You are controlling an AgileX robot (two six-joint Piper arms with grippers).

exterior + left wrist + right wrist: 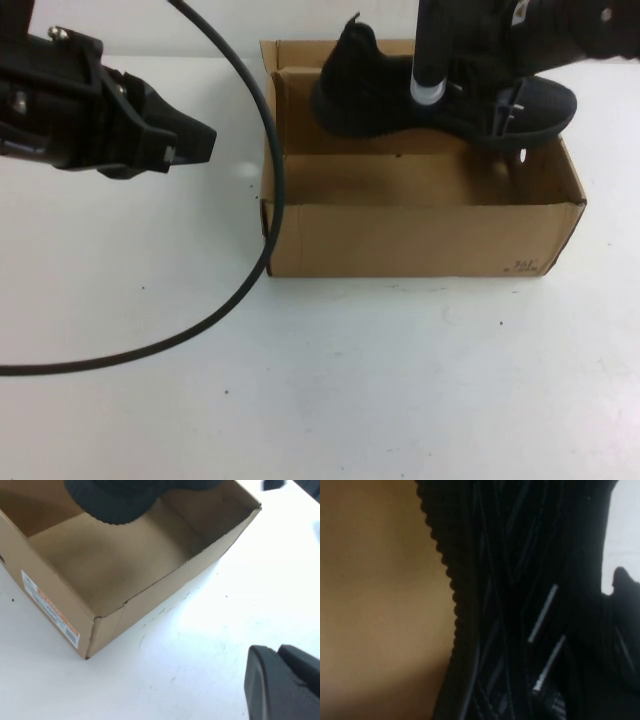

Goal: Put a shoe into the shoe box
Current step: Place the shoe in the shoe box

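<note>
The right end effector (500, 118) clenched the soft, light shoe (440, 95) around its middle above the shoe box (420, 235); the left end effector (195, 140), shut and empty, hovered left.

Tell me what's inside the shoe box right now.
The shoe box shows bare cardboard floor; the shoe hangs over its far side, held by the right claw, hiding that part. The left claw waits to the box's left.

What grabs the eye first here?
The black knit sneaker held over the far side of the open brown cardboard shoe box, gripped by the right pincer around its middle. Next, the left pincer hovers over the white table left of the box, with a black cable looping beside it.
</note>
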